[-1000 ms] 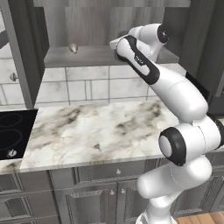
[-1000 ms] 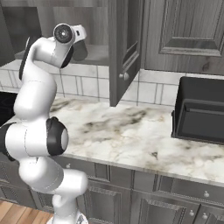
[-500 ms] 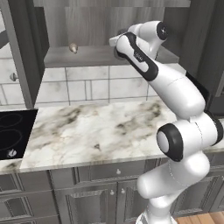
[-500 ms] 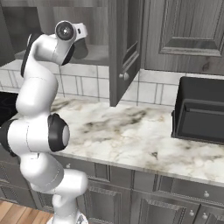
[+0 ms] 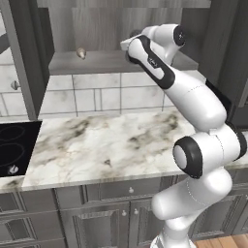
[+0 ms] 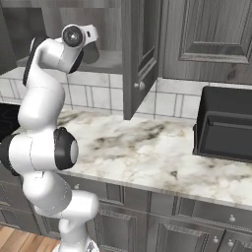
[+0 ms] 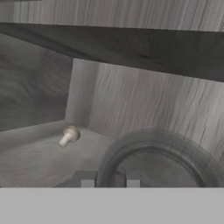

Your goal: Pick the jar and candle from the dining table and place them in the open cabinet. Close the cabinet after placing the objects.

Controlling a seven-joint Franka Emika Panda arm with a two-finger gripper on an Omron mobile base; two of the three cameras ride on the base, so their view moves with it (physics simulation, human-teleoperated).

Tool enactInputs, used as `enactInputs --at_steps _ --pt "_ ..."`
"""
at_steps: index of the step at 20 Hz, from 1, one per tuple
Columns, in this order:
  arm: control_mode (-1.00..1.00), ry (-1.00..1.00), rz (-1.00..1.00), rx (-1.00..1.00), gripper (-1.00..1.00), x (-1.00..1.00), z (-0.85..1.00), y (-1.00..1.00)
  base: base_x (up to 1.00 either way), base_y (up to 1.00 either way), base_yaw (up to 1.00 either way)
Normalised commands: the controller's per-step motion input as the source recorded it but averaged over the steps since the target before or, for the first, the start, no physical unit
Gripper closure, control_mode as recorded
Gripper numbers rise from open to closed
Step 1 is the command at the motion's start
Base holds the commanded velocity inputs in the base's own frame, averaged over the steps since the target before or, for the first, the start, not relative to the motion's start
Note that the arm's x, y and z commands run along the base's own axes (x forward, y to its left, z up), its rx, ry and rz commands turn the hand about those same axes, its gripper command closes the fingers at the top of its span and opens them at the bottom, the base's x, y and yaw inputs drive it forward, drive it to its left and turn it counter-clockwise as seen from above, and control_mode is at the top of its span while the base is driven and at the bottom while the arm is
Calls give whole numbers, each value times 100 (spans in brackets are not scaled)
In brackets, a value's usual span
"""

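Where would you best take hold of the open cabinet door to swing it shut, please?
Probably the small round knob near the lower free corner of the door. The door stands swung out over the counter, edge towards the robot, so come from the front and pinch the knob's sides.

The dark grey wood-grain wall cabinet stood open, its panelled door swung outward. Above its bottom shelf, the small dark grey cylindrical jar was held tilted in the gripper, its wider round lid seen close in the hand view.
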Motion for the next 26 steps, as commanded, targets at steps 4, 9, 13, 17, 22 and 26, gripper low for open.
enactInputs --at_steps 4,9,13,17,22,26 --pt "-100 -5 0 0 100 19 0 0 0 0 0" --pt "-100 0 0 2 100 39 -11 -1 0 0 0" --pt "-100 5 0 11 100 33 -18 0 0 0 0" --pt "-100 11 0 17 100 18 -13 0 0 0 0" --pt "-100 15 0 17 100 19 -6 0 0 0 0" --pt "-100 13 0 9 100 22 0 0 0 0 0"
